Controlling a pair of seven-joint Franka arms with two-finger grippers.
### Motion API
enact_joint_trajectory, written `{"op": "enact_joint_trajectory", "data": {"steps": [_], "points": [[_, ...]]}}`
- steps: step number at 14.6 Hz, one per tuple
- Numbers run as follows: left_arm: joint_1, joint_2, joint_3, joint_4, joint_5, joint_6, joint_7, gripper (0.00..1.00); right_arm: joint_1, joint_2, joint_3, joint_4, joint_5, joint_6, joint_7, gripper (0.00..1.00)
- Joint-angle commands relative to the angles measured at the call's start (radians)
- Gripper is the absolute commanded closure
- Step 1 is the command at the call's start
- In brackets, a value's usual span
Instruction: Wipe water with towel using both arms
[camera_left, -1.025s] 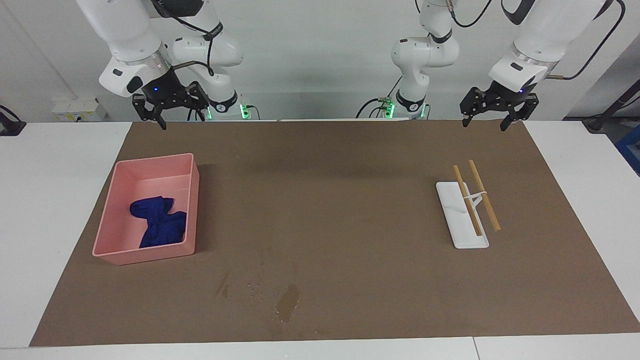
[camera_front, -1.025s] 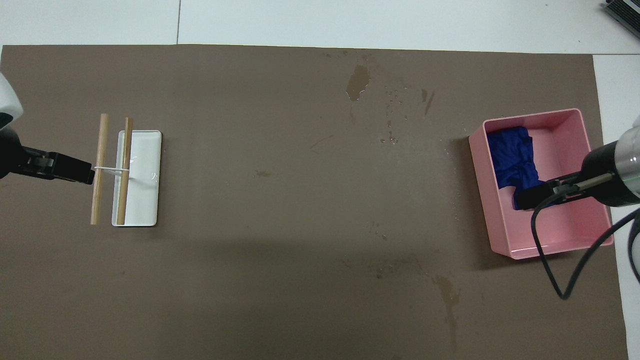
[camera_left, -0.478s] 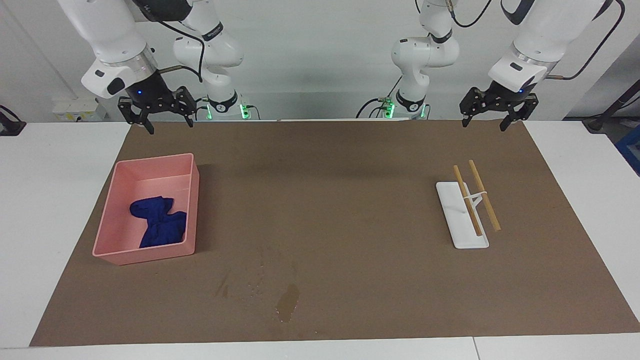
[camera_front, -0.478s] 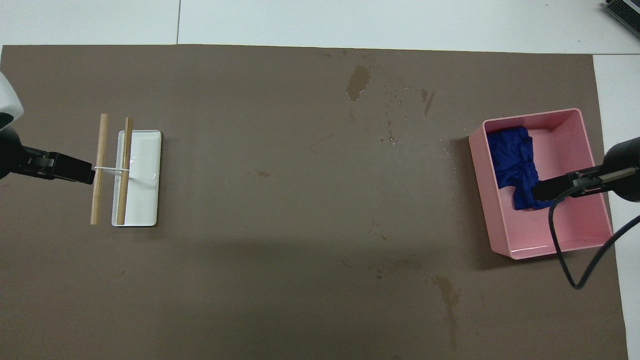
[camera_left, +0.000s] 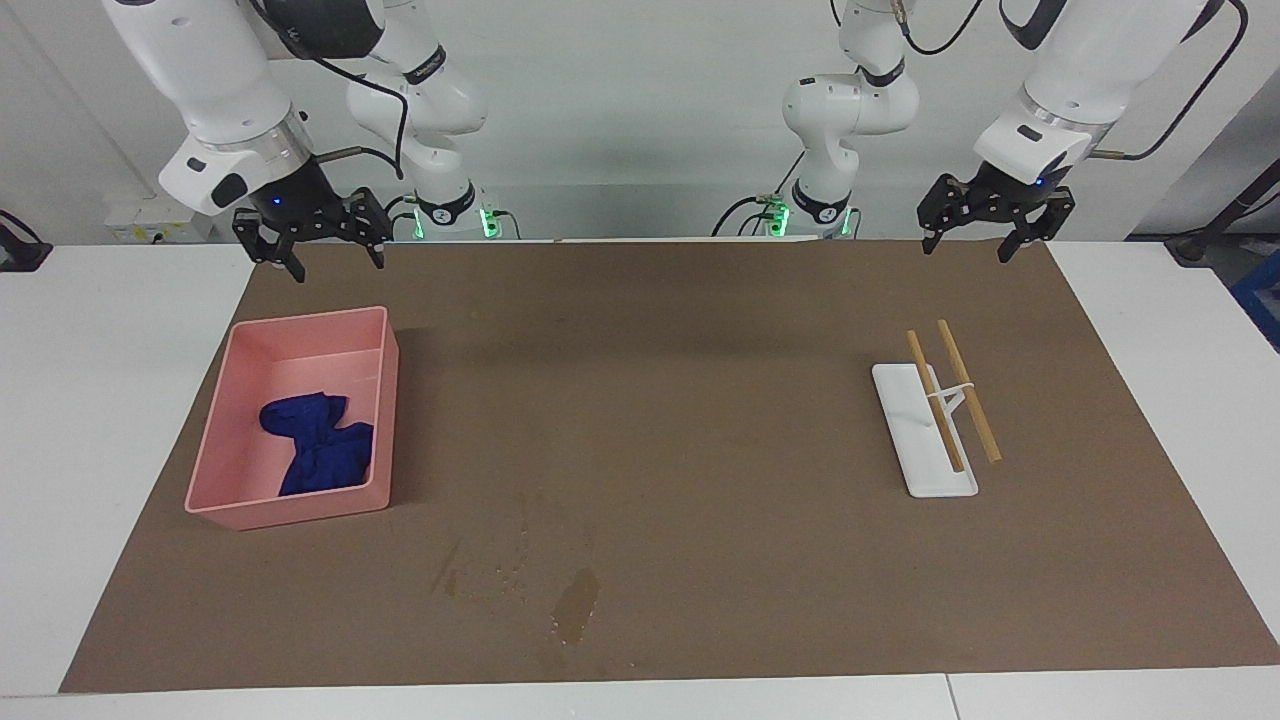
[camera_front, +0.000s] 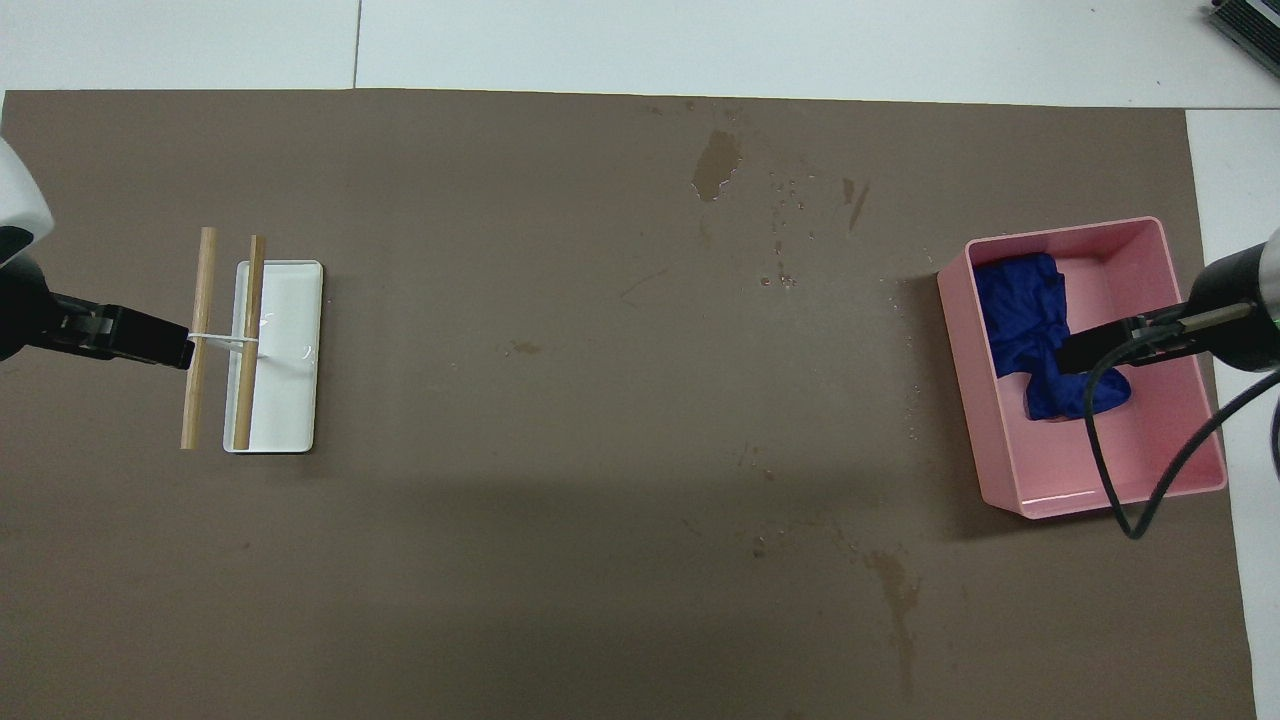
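The water (camera_left: 577, 603) is a dark wet blotch with droplets and faint streaks on the brown mat, near the mat's edge farthest from the robots; it also shows in the overhead view (camera_front: 716, 165). The deep-blue towel (camera_left: 318, 455) lies crumpled in the pink tray (camera_left: 290, 508) toward the right arm's end. My right gripper (camera_left: 339, 268) is open and empty, held high over the tray; in the overhead view the right gripper (camera_front: 1075, 358) covers part of the towel (camera_front: 1022, 310). My left gripper (camera_left: 965, 252) is open and empty, waiting high over the mat at the left arm's end.
A white stand (camera_left: 925, 430) carrying two wooden sticks (camera_left: 968, 390) sits on the mat toward the left arm's end, to the right of the left gripper (camera_front: 175, 350) in the overhead view. Two slimmer arms with green-lit bases (camera_left: 450, 215) stand at the back. A dried stain (camera_front: 895, 590) marks the mat near the robots.
My right gripper has shifted toward the right arm's end of the table and a little lower, moving over the tray and towel. The left arm has not moved.
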Motion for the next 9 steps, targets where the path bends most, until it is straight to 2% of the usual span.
{"op": "enact_joint_trajectory", "data": {"steps": [1, 4, 9], "points": [[-0.014, -0.022, 0.011, -0.03, 0.003, 0.022, 0.003, 0.0, -0.002, 0.006, 0.007, 0.016, 0.003, 0.007, 0.002, 0.0], [-0.016, -0.022, 0.011, -0.029, 0.003, 0.022, 0.003, 0.0, -0.013, 0.004, 0.007, 0.016, 0.004, 0.005, 0.0, 0.0], [-0.017, -0.022, 0.011, -0.03, 0.001, 0.022, 0.003, 0.0, 0.024, 0.007, -0.006, 0.023, -0.011, 0.008, 0.017, 0.0]]}}
